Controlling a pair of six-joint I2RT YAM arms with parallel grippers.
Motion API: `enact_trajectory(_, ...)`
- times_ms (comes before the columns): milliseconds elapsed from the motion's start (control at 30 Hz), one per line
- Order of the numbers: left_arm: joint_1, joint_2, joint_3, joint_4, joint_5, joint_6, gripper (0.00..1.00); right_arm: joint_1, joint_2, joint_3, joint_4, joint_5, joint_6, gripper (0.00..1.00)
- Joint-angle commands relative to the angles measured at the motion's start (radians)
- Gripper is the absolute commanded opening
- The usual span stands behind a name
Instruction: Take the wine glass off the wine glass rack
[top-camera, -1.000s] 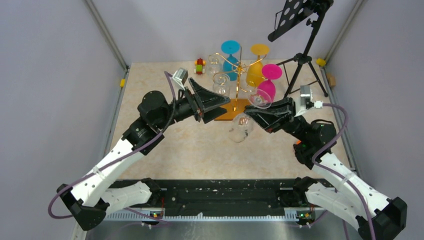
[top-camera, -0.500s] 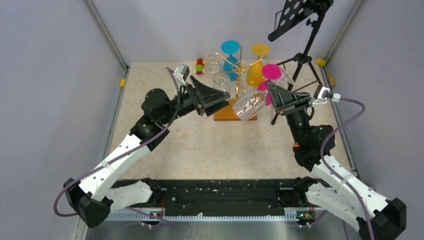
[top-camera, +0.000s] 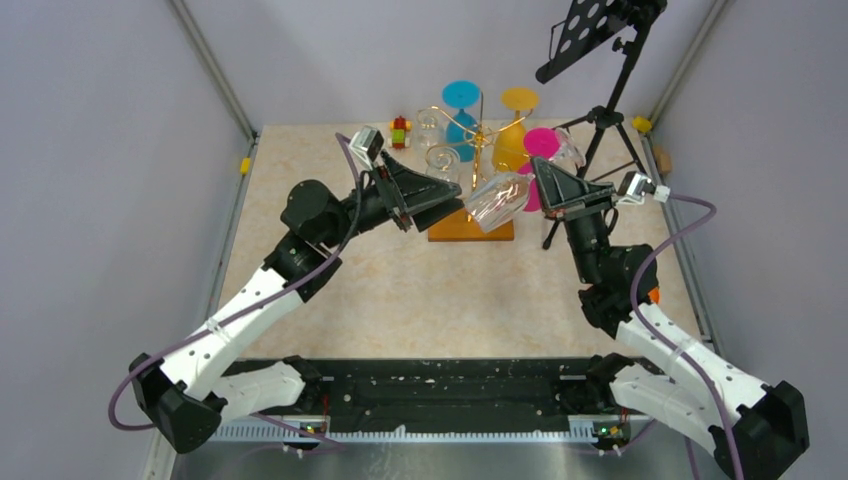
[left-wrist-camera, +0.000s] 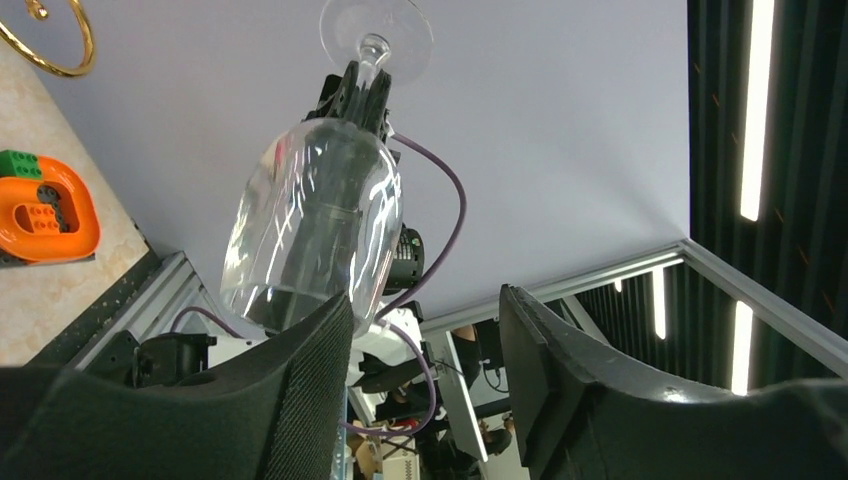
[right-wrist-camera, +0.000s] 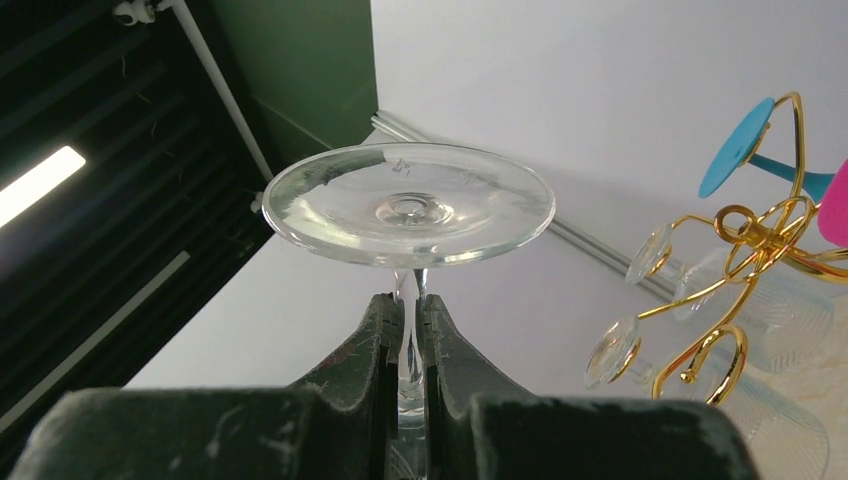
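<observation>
You had soft, even overhead light, with only faint shadows on the table (top-camera: 400, 295). In your left wrist view ceiling strips (left-wrist-camera: 755, 110) burned out white, and streaky glare crossed the glass (left-wrist-camera: 312, 225).

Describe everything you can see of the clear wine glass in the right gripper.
The wine glass is clear and empty: round foot, thin stem, long bowl. It is tilted in mid-air, free of the wine glass rack, its bowl pointing at the open left gripper. The right gripper pinches its stem just under the foot.
</observation>
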Motion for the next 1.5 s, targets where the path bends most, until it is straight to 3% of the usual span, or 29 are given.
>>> enact_trajectory(0,-0.010,-0.052,-0.014,-0.021,-0.019,0.009,0.62,0.008,-0.018,0.040,0.104,0.041,-0.006,0.00)
enact_trajectory(233,-0.014,-0.047,-0.012,-0.010,-0.008,0.007,0.68,0.009,0.024,0.042,0.208,0.034,-0.024,0.00)
enact_trajectory(633,-0.041,0.012,0.004,0.116,-0.009,-0.075,0.54,0.105,0.182,0.047,0.460,0.032,-0.093,0.00)
enact_trajectory(833,-0.044,0.005,-0.028,0.133,-0.070,-0.091,0.35,0.114,0.201,0.036,0.490,0.044,-0.104,0.00)
enact_trajectory(1067,-0.044,0.032,-0.016,0.159,-0.089,-0.098,0.02,0.124,0.202,0.022,0.489,0.053,-0.097,0.00)
enact_trajectory(1267,-0.044,0.027,-0.014,0.145,-0.115,-0.075,0.00,0.126,0.184,-0.007,0.488,0.057,-0.094,0.00)
enact_trajectory(1367,-0.044,0.024,-0.009,0.137,-0.121,-0.053,0.00,0.125,0.174,-0.013,0.478,0.058,-0.099,0.10)
enact_trajectory(1467,-0.044,0.018,0.004,0.094,-0.136,-0.012,0.00,0.125,0.166,-0.017,0.478,0.053,-0.113,0.26)
